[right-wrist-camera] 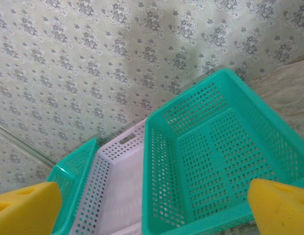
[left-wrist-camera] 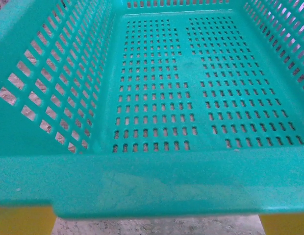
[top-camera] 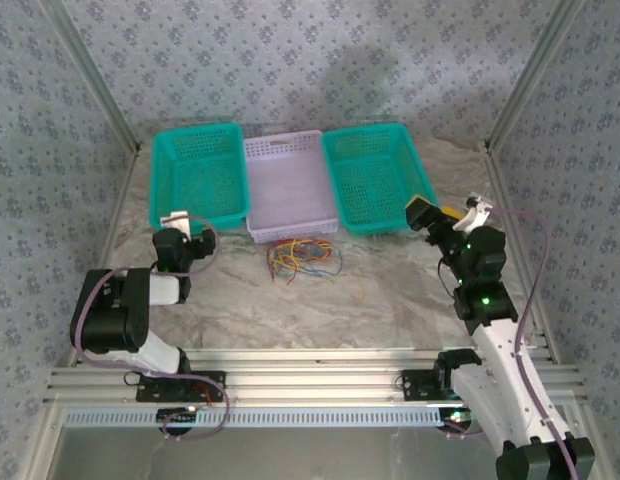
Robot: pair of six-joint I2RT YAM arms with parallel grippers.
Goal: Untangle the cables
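Item: the cables [top-camera: 303, 258], a loose bunch of red, blue and yellow strands lying on the table [top-camera: 390, 290] at lower centre of the top view, just in front of the near wall of the lavender basket [top-camera: 285, 185]. The bunch spreads wider left to right than front to back

Item: left teal basket [top-camera: 198, 175] and right teal basket [top-camera: 370, 175], one on either side of the lavender one, both bare inside as far as I can see

Item: left hand [top-camera: 185, 240], to the left of the bunch and about level with it, fingers [left-wrist-camera: 24, 220] spread wide and holding nothing, facing the left teal basket

Item: right hand [top-camera: 440, 215], to the right of the bunch and a little further up the frame, yellow pads [right-wrist-camera: 282, 208] parted and empty, looking over the right teal basket

Note: the bunch sits between the two hands, apart from both. I'd judge the left slightly nearer, and neither points at the bunch
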